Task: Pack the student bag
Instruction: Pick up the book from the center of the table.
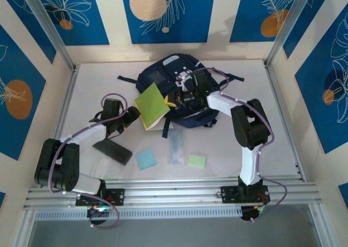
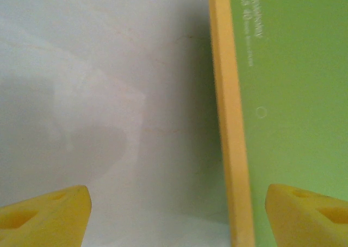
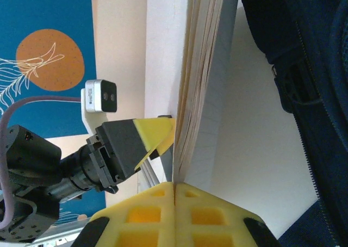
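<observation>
The student bag (image 1: pixel 187 75) lies at the back middle of the table, dark navy, its zip edge also in the right wrist view (image 3: pixel 304 94). A green notebook (image 1: pixel 152 105) with a yellow spine (image 2: pixel 231 122) leans tilted against the bag's front left. My right gripper (image 1: pixel 173 102) is shut on the notebook's edge, the pages (image 3: pixel 198 84) running down into the seam between its pads (image 3: pixel 174 190). My left gripper (image 1: pixel 133 116) is open at the notebook's left side. Its fingertips (image 2: pixel 49 214) stand wide apart with the spine between them (image 2: pixel 176 214).
In front of the bag lie a black flat case (image 1: pixel 112 152), a blue sticky pad (image 1: pixel 145 160), a clear packet of pens (image 1: pixel 175 143) and a green sticky pad (image 1: pixel 197 161). Aluminium rails (image 1: pixel 163 192) and blue patterned walls ring the white table.
</observation>
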Motion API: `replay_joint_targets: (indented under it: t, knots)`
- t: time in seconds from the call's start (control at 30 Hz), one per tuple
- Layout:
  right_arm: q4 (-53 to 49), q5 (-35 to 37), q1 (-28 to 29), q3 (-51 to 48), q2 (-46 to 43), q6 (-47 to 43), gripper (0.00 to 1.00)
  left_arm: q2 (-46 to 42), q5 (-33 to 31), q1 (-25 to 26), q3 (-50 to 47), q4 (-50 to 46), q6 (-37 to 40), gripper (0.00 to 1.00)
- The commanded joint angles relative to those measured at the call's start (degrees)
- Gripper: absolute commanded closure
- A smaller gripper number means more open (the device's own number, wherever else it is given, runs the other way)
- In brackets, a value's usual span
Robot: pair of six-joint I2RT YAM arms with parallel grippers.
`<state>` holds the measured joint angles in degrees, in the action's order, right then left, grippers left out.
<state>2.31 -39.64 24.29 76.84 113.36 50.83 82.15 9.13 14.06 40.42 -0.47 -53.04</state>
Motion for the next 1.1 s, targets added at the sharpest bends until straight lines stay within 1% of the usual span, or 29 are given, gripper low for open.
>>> replay_joint_targets:
  t: [0.0,0.27,0.43,0.53,0.7,0.77,0.83,0.93,1.0,1.07]
  knots:
    - [5.39,-3.12,-0.48,-1.23,-0.76,2.98,1.0,1.76,0.63,1.93,0.09,10.5,-3.71,0.17]
    - [7.85,-3.94,-1.4,-3.1,-0.66,4.5,1.0,9.24,1.77,4.72,-2.07,21.55,-8.47,0.18]
    - [8.34,-4.26,-1.87,-4.39,-1.07,4.51,1.0,10.04,0.07,5.88,-1.74,23.88,-8.2,0.22]
    - [8.91,-4.48,-1.88,-5.09,-0.94,4.67,1.0,9.86,-0.16,5.97,-2.05,26.57,-8.7,0.31]
    - [11.4,-4.75,-2.31,-7.09,-0.69,6.11,1.0,11.02,0.6,6.33,-2.48,31.38,-9.39,0.41]
    - [11.46,-4.62,-2.5,-7.4,-0.64,6.14,1.0,11.91,1.3,6.33,-3.08,34.45,-10.28,0.48]
    - [11.42,-4.44,-2.58,-7.71,-0.68,6.16,1.0,12.22,1.72,6.39,-3.6,36.96,-11.06,0.54]
    - [10.53,-4.06,-2.66,-7.59,-0.69,5.66,1.0,11.65,2.16,6.41,-3.59,37.19,-11.04,0.55]
    - [9.11,-3.38,-2.59,-7.2,-0.68,4.73,1.0,10.85,2.47,6.42,-3.57,37.11,-10.75,0.62]
    - [6.77,-1.98,-2.4,-6.72,-0.68,3.3,1.0,9.97,2.74,6.5,-3.69,36.9,-10.48,0.73]
